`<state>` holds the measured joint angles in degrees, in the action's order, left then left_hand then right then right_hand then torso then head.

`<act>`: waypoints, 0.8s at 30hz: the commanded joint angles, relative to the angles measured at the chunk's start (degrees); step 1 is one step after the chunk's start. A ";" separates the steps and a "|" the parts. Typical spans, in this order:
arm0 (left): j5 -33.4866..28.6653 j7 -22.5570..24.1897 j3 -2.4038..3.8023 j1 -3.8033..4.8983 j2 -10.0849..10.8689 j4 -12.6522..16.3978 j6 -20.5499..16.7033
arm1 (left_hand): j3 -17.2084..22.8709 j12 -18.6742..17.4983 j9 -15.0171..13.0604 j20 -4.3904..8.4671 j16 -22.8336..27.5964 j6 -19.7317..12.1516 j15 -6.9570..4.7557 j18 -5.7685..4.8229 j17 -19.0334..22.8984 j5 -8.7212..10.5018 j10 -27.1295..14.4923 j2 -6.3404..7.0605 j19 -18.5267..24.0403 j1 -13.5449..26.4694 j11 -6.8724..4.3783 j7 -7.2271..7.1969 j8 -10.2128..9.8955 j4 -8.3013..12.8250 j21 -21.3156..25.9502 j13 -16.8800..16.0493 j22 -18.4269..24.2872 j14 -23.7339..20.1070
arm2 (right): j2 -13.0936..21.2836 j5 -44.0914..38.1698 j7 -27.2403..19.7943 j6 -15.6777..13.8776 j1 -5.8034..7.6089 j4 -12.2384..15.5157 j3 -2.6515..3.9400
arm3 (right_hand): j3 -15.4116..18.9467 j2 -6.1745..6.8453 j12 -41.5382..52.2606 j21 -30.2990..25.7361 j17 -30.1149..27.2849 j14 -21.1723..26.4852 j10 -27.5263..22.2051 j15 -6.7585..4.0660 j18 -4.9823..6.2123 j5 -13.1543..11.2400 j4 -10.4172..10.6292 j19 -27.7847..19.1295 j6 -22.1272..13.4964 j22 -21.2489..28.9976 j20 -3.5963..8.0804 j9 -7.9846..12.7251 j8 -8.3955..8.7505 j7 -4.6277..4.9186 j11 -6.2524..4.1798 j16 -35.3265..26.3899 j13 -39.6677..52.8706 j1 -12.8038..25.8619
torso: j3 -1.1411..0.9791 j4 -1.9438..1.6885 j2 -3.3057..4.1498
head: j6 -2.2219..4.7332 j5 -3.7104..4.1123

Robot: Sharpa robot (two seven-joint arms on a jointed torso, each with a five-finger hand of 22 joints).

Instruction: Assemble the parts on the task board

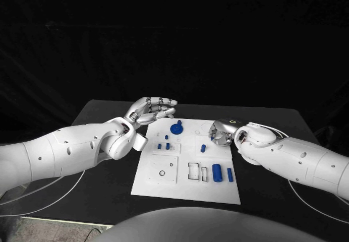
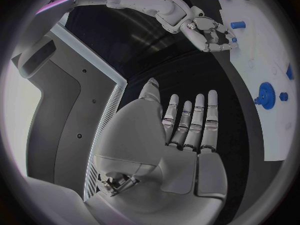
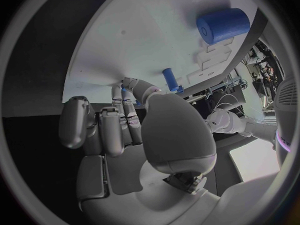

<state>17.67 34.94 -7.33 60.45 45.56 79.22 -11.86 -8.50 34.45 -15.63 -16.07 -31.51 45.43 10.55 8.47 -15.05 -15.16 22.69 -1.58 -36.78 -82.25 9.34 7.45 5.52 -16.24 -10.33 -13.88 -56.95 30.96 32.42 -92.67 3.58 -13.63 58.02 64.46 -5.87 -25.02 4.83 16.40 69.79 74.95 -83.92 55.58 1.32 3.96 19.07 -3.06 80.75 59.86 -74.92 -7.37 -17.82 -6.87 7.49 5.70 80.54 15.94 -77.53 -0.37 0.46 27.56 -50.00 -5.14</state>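
The white task board (image 1: 164, 189) lay flat mid-table. A blue gear (image 1: 176, 128) stood near its far edge; cylinders (image 1: 217, 171), possibly loose, lay nearer.

A black table (image 1: 283, 118) stands against a dark backdrop, with white cables (image 1: 44, 186) trailing across it.

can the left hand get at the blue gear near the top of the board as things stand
Probably yes: the left robot hand hovers open just beside the task board, close to the blue gear, and nothing stands between them.
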 commanded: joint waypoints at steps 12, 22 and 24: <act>0.55 -0.47 0.03 -0.18 -0.66 -0.48 1.59 | -0.45 0.68 0.29 0.11 -0.47 -0.42 0.49 0.72 0.37 -0.97 -0.12 -0.42 -0.65 -1.44 0.49 0.29 0.38 0.45 0.64 0.57 0.15 0.09 | 0.18 1.01 -1.58 -1.30 -0.34 0.26 -0.20 | 1.07 -0.92 -0.01 -0.11 4.25 -1.07 3.38 -0.88 0.50 -0.84 -0.25 0.32 2.43 -9.17 0.79 -1.89 -1.63 -0.27 -0.99 -0.31 -1.10 -1.30 | 0.01 -0.07 -0.13 | 0.00 -0.06; 0.61 -0.88 0.01 -0.22 -0.81 -0.80 1.69 | -0.47 0.75 0.32 0.11 -0.51 -0.40 0.51 0.70 0.41 -1.06 -0.12 -0.48 -0.68 -1.54 0.51 0.35 0.42 0.48 0.67 0.63 0.16 0.12 | 1.54 1.02 -1.98 -4.65 0.49 1.76 -0.06 | 1.31 -1.03 -0.12 -0.27 3.98 -0.96 3.96 -1.01 0.53 -0.96 -0.30 0.27 2.87 -9.13 0.98 -2.45 -1.98 -0.33 -1.16 -0.52 -1.41 -1.51 | 0.01 -0.05 -0.07 | 0.00 -0.37; 0.61 -0.99 0.00 -0.22 -0.76 -0.80 1.71 | -0.49 0.82 0.34 0.11 -0.54 -0.39 0.52 0.69 0.44 -1.15 -0.12 -0.54 -0.71 -1.62 0.53 0.40 0.45 0.50 0.70 0.69 0.17 0.14 | 2.06 0.99 -1.94 -4.86 0.90 2.69 -0.05 | 1.35 -1.04 -0.14 -0.28 3.93 -0.95 4.09 -1.05 0.53 -0.98 -0.32 0.27 2.94 -9.13 1.01 -2.56 -2.05 -0.34 -1.19 -0.55 -1.47 -1.57 | 0.01 0.04 -0.06 | 0.00 -0.57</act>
<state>18.00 33.95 -7.36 60.22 44.88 78.37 -11.22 -8.82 35.08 -15.39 -16.06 -31.78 45.23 10.76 8.46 -14.65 -15.96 22.49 -2.10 -37.19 -83.22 9.53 7.66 5.74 -15.92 -9.86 -13.24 -56.83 31.17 34.32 -91.52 2.36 -16.66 58.68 66.61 -5.96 -23.97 3.85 16.10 69.78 74.93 -84.13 59.25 0.69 3.97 18.26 -3.46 80.96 62.39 -74.91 -6.74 -20.25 -8.76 7.24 4.45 80.27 14.54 -78.53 -0.36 0.41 27.43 -50.00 -5.49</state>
